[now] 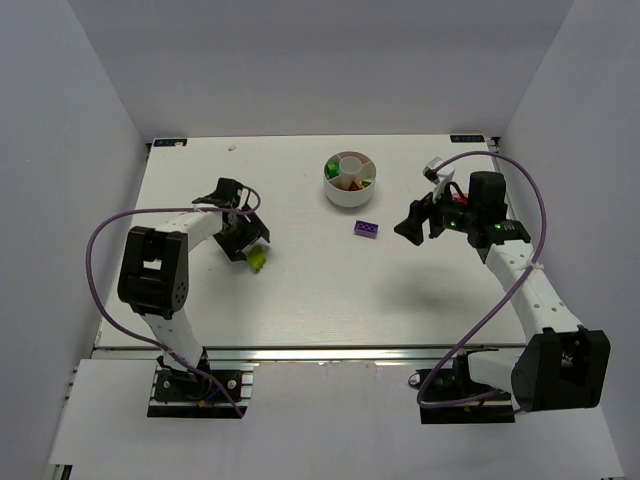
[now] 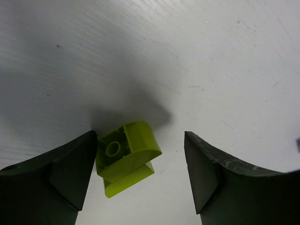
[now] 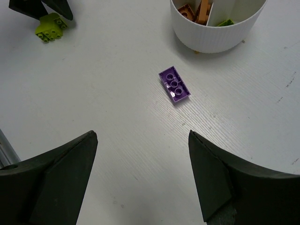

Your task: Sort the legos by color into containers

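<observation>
One round white dish is set at the far middle of the bench, with orange bricks and green bricks held in its wedges. The white bench is enclosed by plain white walls. At the left, a yellow-green brick is tipped, hollow underside shown, touching one finger of the spread left hand. A purple brick, underside up, is laid near the dish, long axis across the bench. The right hand is held spread, apart from it.
</observation>
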